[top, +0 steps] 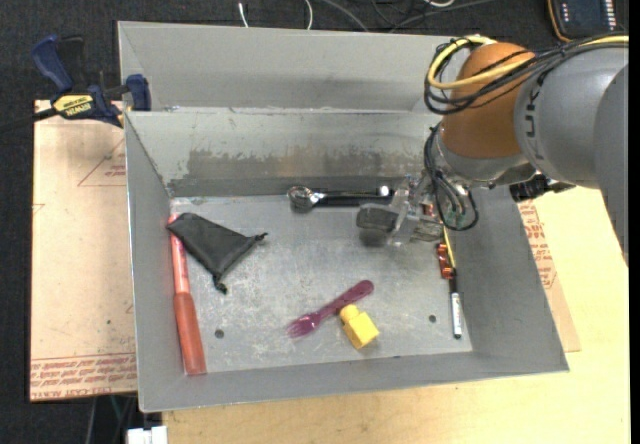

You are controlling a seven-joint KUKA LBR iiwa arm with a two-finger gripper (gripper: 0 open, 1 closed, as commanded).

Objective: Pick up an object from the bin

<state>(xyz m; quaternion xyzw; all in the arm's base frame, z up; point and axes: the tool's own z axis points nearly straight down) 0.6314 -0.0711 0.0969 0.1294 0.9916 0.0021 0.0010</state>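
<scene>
Gripper (407, 216) down near a silver metal wrench (335, 197).
Approach step, I judge; open or closed, I cannot tell. The next move calls for a firm closure, then a straight lift.

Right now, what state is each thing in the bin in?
gripper, low at the back right.
wrench, flat along the back wall.
black cloth, crumpled, left side.
long red tool, flat by the left wall.
purple fork, flat, beside the yellow block.
pen, flat at the right.
</scene>
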